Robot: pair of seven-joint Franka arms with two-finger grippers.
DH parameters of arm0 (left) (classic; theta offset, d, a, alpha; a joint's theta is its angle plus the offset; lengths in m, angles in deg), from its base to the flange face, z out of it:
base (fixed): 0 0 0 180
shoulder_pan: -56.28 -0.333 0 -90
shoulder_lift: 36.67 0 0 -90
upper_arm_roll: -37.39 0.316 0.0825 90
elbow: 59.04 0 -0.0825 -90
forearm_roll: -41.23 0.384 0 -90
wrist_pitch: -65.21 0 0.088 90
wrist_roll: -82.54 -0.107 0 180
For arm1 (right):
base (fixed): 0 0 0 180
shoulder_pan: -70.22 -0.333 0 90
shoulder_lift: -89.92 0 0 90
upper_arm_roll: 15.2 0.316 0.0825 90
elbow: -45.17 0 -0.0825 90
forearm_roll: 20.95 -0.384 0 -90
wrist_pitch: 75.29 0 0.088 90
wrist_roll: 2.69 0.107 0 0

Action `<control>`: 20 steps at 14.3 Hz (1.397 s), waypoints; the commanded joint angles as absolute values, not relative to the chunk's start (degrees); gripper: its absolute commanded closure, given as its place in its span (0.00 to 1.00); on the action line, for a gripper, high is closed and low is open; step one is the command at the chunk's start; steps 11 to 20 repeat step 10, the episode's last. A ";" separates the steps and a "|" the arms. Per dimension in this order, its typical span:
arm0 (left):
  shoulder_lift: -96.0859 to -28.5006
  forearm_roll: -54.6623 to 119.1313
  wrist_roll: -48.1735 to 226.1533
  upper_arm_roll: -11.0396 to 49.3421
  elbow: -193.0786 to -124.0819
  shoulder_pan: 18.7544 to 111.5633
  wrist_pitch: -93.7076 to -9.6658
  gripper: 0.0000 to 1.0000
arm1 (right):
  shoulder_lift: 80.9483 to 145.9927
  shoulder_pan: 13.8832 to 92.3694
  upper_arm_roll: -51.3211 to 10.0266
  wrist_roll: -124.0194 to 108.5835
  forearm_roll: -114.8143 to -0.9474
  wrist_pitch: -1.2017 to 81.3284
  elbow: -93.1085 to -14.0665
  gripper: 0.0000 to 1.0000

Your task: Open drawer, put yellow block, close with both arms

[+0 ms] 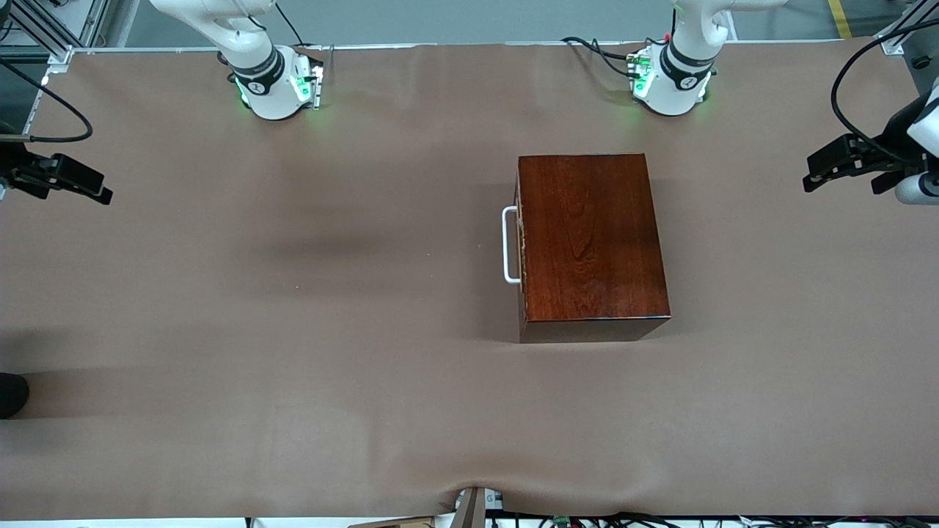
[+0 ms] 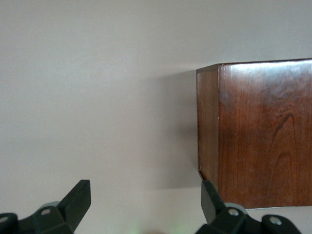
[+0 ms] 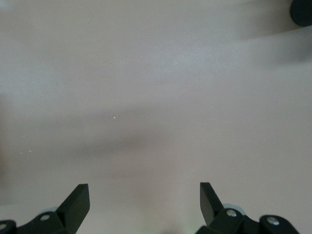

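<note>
drawer (image 1: 519,246): seen shut flush in the dark wooden box (image 1: 590,238), white handle (image 1: 508,245) turned toward the right arm's end | left gripper (image 1: 843,165): held at 3 o'clock of the box, fingers (image 2: 78,197) spread wide, nothing gripped | right gripper (image 1: 70,180): held over the table (image 1: 293,330) at 9 o'clock, fingers (image 3: 78,197) spread wide, nothing gripped

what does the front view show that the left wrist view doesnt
Only the front view shows the drawer's white handle, shut against the box, both arm bases, and the right gripper, open over the right arm's end of the table. No yellow block shows. Only the left wrist view shows the left gripper's fingertips close up, spread wide and empty. Both show the box and brown table.
</note>
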State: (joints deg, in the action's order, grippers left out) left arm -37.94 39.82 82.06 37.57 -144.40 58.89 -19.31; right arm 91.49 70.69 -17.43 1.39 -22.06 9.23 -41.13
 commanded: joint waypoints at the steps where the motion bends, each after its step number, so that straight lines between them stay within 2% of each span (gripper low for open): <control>1: -38.34 39.64 80.69 37.04 -143.59 58.22 -17.58 0.00 | 90.36 70.49 -17.66 1.71 -22.88 8.82 -41.40 0.00; 20: -38.87 39.64 81.13 37.12 -143.59 58.13 -17.67 0.00 | 90.36 70.40 -17.66 1.71 -22.88 8.82 -41.40 0.00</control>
